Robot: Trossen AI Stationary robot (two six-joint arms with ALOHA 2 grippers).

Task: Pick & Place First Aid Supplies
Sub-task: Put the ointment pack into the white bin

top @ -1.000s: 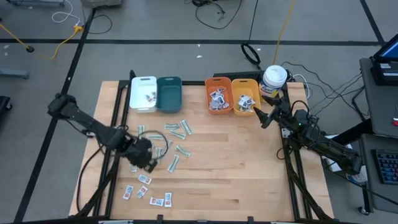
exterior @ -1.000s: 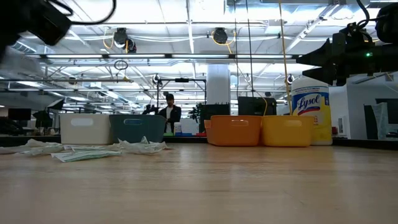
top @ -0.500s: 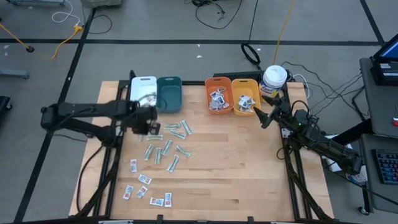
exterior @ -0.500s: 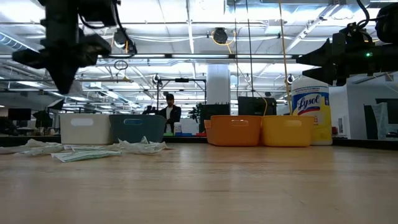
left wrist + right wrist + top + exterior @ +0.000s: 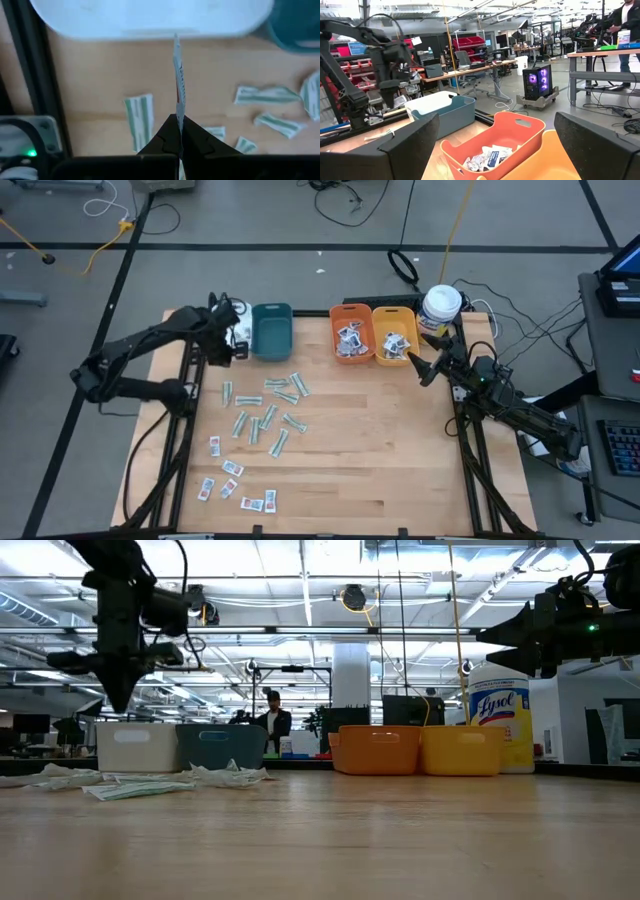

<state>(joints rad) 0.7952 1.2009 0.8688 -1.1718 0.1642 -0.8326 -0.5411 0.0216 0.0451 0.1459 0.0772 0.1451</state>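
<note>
Right wrist view, orange bin holding packets

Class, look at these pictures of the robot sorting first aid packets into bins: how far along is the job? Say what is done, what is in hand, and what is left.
Done: packets already lie in the orange bin and the yellow bin. In hand: the left gripper, beside the white bin, is shut on a red-printed packet. Left: green strips and red-printed packets lie loose on the table. The right gripper waits open by the yellow bin.
</note>
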